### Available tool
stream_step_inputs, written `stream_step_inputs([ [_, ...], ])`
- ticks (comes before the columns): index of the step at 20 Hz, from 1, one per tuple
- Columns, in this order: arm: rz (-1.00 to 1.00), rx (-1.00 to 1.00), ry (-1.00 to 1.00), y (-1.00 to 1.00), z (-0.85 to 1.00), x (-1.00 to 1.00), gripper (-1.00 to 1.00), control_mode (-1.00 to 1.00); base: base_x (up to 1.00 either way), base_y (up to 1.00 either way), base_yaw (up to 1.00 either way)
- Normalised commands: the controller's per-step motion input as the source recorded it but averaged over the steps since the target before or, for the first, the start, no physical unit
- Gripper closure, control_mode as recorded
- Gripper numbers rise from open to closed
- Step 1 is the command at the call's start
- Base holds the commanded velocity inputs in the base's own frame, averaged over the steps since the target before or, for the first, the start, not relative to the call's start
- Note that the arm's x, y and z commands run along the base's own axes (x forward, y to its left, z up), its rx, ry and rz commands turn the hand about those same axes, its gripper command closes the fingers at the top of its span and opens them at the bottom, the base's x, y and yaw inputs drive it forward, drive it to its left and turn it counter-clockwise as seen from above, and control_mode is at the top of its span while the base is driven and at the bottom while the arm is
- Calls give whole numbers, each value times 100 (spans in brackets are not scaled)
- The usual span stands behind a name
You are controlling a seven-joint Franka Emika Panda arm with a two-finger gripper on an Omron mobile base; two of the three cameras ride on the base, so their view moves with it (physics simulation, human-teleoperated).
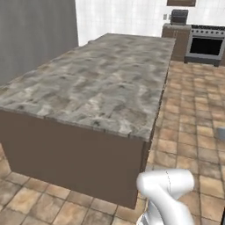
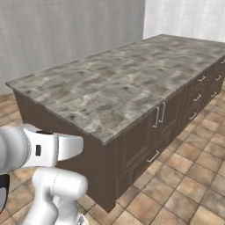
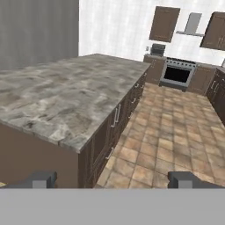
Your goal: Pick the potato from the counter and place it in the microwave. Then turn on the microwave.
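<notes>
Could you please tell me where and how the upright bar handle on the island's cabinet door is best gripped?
Take the bar handle at mid-length, coming straight at the cabinet door from the floor side, with the gripper turned so it closes sideways: the bar is slim, upright and seems to stand off the door.

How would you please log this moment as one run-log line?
stage: approach | pincer: open, nothing held | ahead: marbled island counter | far wall: stove | potato: none seen | microwave: none seen
</notes>
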Motion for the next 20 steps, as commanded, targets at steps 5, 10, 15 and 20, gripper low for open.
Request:
stream_step_inputs([
  [5, 0, 0, 0, 0, 0, 0, -100, 100, 35, -2, -45],
  [10, 0, 0, 0, 0, 0, 0, -100, 100, 44, 0, -39],
  [15, 0, 0, 0, 0, 0, 0, -100, 100, 55, 0, -30],
  [20, 0, 0, 0, 0, 0, 0, -100, 100, 55, -1, -21],
])
